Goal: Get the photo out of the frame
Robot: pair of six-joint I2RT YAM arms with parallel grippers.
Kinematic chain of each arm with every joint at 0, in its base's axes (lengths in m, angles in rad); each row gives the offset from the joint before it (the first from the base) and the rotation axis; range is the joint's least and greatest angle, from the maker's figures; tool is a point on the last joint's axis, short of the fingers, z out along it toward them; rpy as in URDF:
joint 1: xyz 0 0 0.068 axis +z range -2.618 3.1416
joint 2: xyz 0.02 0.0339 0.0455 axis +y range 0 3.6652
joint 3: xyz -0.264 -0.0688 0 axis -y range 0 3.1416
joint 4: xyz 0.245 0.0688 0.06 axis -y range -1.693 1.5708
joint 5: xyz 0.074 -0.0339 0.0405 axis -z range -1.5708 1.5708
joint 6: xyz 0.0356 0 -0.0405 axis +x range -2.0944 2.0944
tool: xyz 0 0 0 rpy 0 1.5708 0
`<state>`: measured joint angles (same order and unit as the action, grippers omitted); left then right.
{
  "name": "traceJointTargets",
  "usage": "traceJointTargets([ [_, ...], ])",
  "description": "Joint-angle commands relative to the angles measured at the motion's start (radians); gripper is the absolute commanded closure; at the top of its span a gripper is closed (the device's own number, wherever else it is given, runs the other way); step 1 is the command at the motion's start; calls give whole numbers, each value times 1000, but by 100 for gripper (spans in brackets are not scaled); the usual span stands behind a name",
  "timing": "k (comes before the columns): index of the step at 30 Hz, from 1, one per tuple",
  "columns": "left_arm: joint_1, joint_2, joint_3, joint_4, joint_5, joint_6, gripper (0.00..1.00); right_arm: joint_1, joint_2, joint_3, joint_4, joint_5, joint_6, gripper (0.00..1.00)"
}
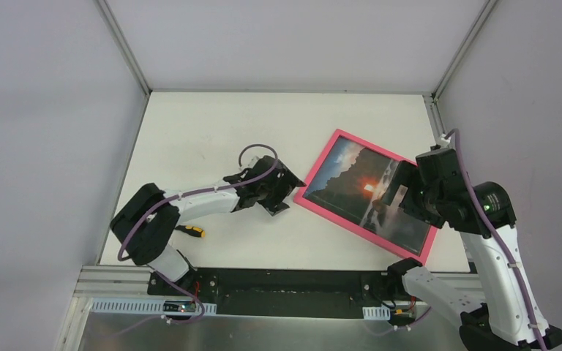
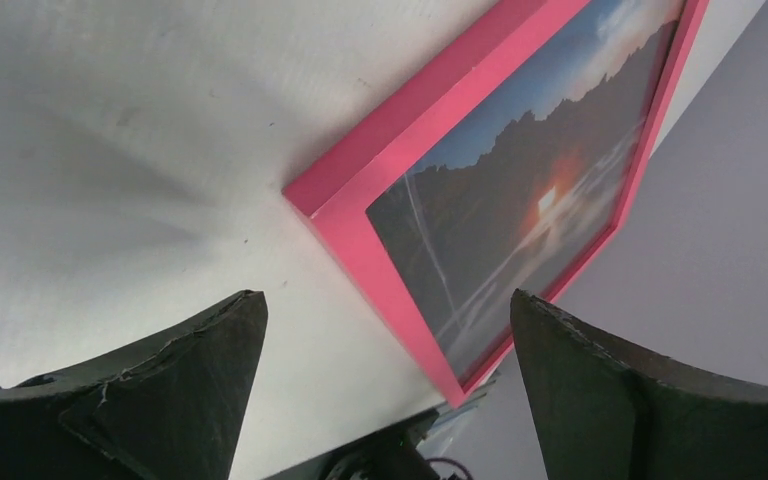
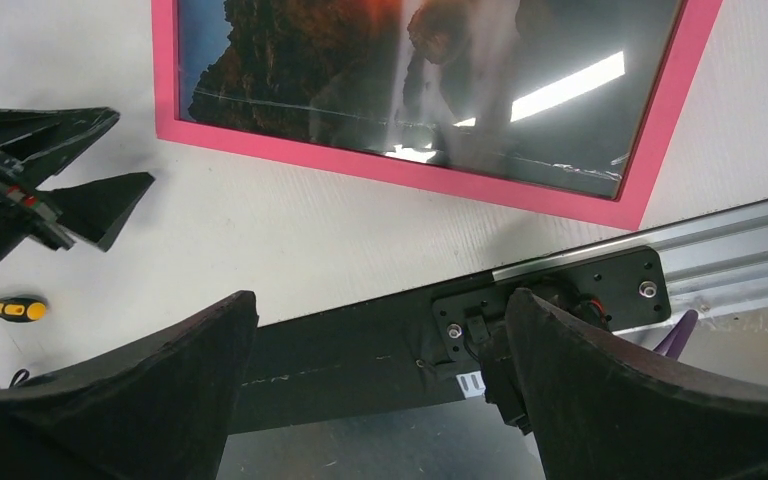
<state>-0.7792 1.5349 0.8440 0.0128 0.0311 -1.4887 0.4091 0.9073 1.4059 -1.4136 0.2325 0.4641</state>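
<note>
Both stand wide open and hold nothing: the left pincer (image 1: pixel 285 196) is low over the bench (image 1: pixel 205 131) with the frame (image 1: pixel 351 224) just ahead of it, and the right pincer (image 1: pixel 402 194) is above the frame's other end, probably flanking it because the photo (image 1: pixel 351 183) lies seated inside.

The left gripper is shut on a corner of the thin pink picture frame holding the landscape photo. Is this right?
No. The left wrist view shows the left gripper open, short of the thin pink picture frame holding the landscape photo.
</note>
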Motion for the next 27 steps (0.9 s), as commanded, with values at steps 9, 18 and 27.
traceJointTargets([
  [9, -170, 190, 57, 135, -283, -366, 25, -4, -38, 0, -77, 22, 18, 1],
  [18, -190, 189, 45, 18, -346, -424, 42, -5, -50, -15, -81, 34, 22, 1],
  [27, -190, 234, 77, -51, -352, -420, 50, -5, -13, -52, -71, -5, 20, 1],
])
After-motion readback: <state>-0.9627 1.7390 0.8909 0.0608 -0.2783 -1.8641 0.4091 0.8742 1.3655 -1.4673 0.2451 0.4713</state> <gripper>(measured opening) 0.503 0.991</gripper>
